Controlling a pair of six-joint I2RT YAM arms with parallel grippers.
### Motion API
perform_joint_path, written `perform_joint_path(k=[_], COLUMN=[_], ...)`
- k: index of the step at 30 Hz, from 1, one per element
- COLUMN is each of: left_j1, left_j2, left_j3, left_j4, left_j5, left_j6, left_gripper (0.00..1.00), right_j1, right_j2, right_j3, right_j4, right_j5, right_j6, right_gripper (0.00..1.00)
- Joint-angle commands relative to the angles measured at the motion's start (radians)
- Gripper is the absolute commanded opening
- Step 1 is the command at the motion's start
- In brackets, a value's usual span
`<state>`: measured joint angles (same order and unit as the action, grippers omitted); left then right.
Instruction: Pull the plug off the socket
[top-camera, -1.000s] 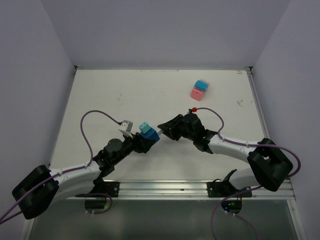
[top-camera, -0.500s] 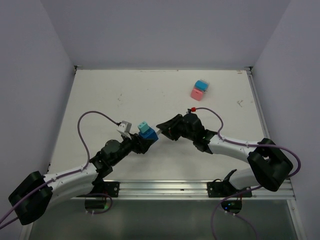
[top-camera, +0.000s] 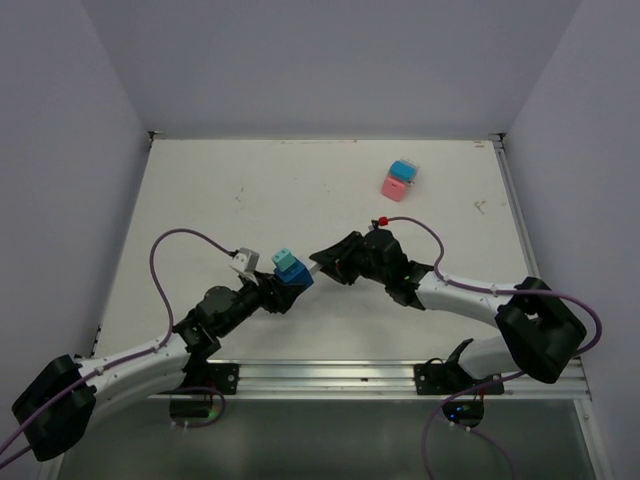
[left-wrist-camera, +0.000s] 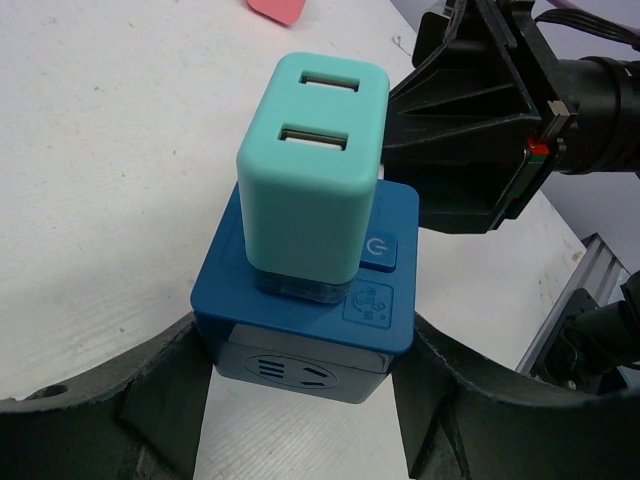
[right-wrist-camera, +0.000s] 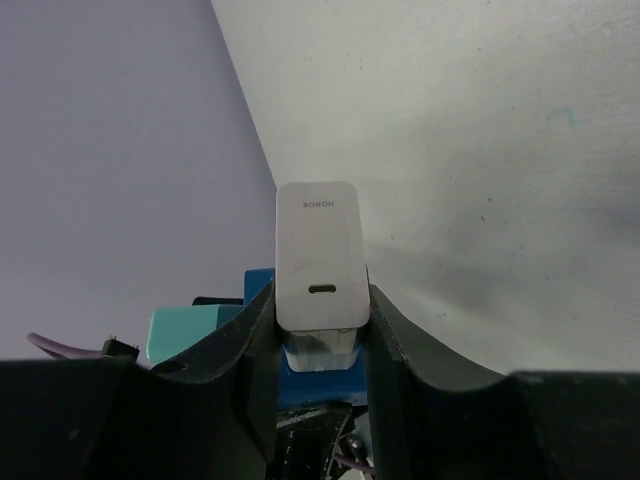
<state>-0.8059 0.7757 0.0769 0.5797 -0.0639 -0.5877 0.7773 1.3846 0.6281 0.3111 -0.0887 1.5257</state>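
A blue socket cube (top-camera: 297, 277) is held well above the table in my left gripper (top-camera: 282, 287), which is shut on its sides. A teal plug (top-camera: 285, 261) sticks out of the cube's top face. In the left wrist view the teal plug (left-wrist-camera: 315, 170) sits in the blue socket (left-wrist-camera: 310, 305) between my left fingers (left-wrist-camera: 165, 400). My right gripper (top-camera: 322, 263) is shut on a white plug (right-wrist-camera: 317, 255). The white plug's base sits against the blue socket (right-wrist-camera: 312, 385). The teal plug (right-wrist-camera: 185, 330) shows to its left.
A pink and light-blue socket-and-plug pair (top-camera: 398, 181) lies at the back right of the white table (top-camera: 250, 190). Its pink corner shows in the left wrist view (left-wrist-camera: 275, 8). Purple cables loop beside both arms. Rails edge the table at the front.
My left arm has drawn back and swung slightly left, carrying the blue socket with it. My right gripper has followed leftward, still shut on the white plug.
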Motion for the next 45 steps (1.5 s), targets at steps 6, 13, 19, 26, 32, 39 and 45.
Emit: perform_joint_path(k=[6,13,19,26,32,39,45], left_j1=[-0.004,-0.004,-0.004,-0.007,-0.006,-0.007,-0.006], left_j2=[-0.045,-0.058,-0.021,-0.021,-0.039,-0.056,-0.046], left_j3=[-0.061,-0.077,-0.077,-0.077,-0.077,-0.072,-0.058], left_j4=[0.051,0.031,0.032,0.034,0.022,0.006,-0.003], left_j5=[-0.04,-0.08,-0.085,-0.085,-0.091,-0.073,-0.025], left_j6=[-0.047,-0.069,-0.07,-0.072,-0.066,-0.038,0.006], left_gripper=[0.0,0.0,0.0,0.0,0.0,0.0,0.0], right_j1=[-0.059,-0.096,-0.119,-0.167,-0.213,-0.337,-0.366], right_j2=[-0.07,-0.099,-0.108,-0.088,-0.088,-0.104,0.003], right_j3=[-0.008,-0.011,0.008,0.019,0.016,-0.06,-0.002], right_j4=[-0.001,-0.053,-0.102,-0.118,-0.102,-0.03,-0.009], right_j5=[0.171,0.273,0.374,0.411,0.383,0.224,-0.072], right_j6=[-0.022,-0.001,0.01,0.037,0.005,-0.149,-0.413], right_gripper=[0.0,0.0,0.0,0.0,0.0,0.0,0.0])
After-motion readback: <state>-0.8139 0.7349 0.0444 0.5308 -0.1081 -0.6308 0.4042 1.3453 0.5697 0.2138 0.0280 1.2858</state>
